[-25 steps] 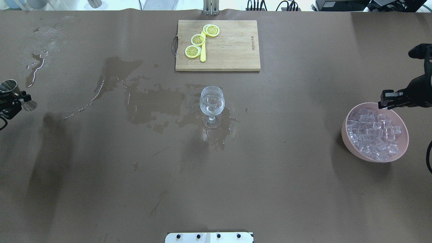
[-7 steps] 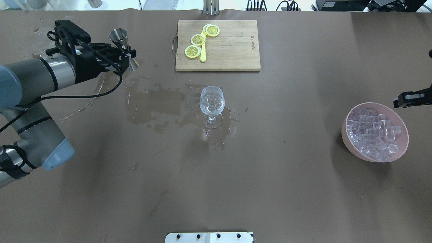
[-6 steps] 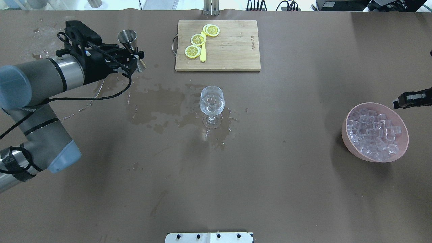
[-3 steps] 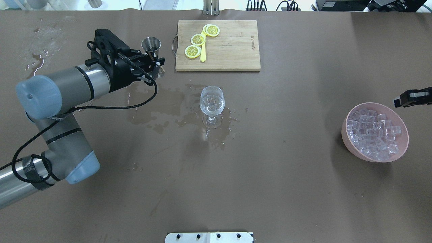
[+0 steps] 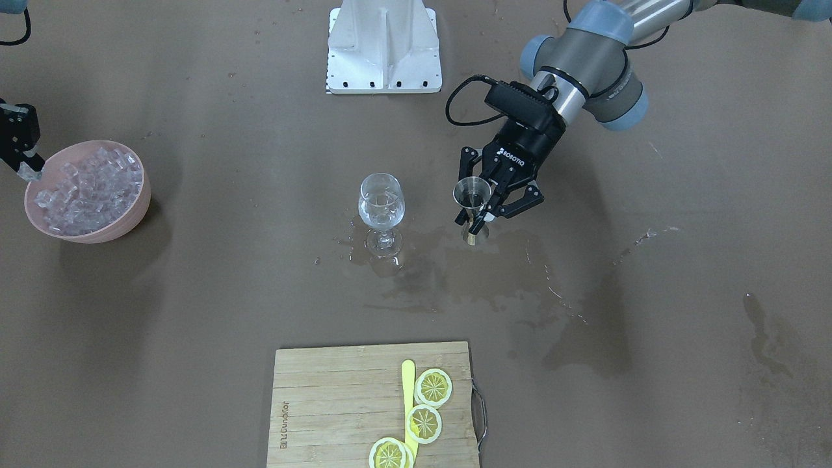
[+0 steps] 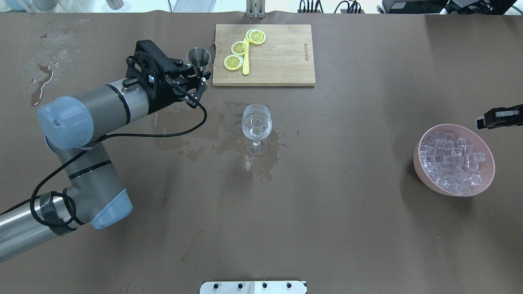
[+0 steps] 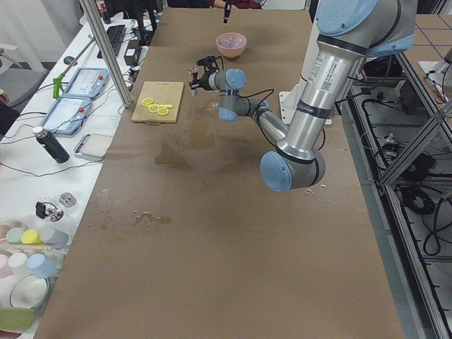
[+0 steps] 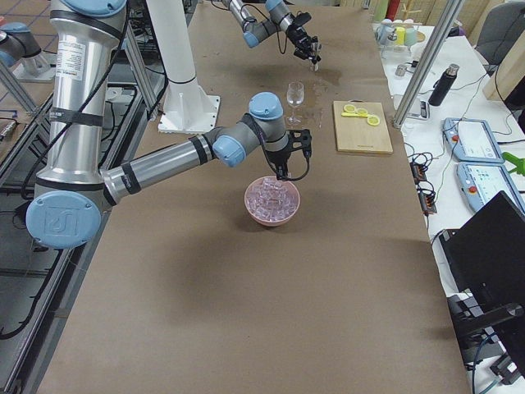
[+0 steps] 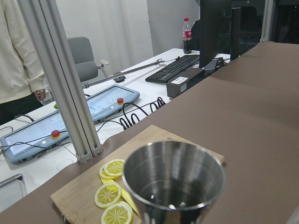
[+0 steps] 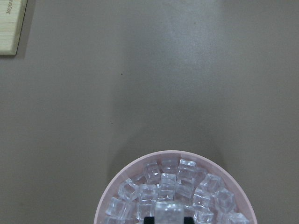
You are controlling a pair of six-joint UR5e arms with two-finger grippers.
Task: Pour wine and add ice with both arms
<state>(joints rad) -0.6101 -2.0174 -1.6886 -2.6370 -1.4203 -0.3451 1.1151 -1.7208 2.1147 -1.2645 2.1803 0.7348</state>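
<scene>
My left gripper (image 6: pixel 202 76) is shut on a steel jigger (image 6: pixel 198 61), held upright above the table, left of and beyond the wine glass (image 6: pixel 256 123). In the front view the jigger (image 5: pixel 472 194) is right of the glass (image 5: pixel 381 203). The left wrist view looks into the jigger (image 9: pixel 173 173); a little clear liquid shows at its bottom. The glass holds clear wine. My right gripper (image 6: pixel 480 122) hangs over the far rim of the pink bowl (image 6: pixel 417 157) of ice (image 6: pixel 451 161), shut on one ice cube (image 10: pixel 168 211), also seen in the front view (image 5: pixel 27 171).
A wooden cutting board (image 6: pixel 282 57) with lemon slices (image 6: pixel 239 47) and a yellow stick lies beyond the glass, just right of the jigger. Wet patches (image 6: pixel 184 126) spread over the brown table around and left of the glass. The white base block (image 5: pixel 384 45) sits at my side.
My left arm has swung in from the left edge toward the middle, carrying the upright jigger rightward to beside the cutting board. My right gripper drew back toward the right edge.
</scene>
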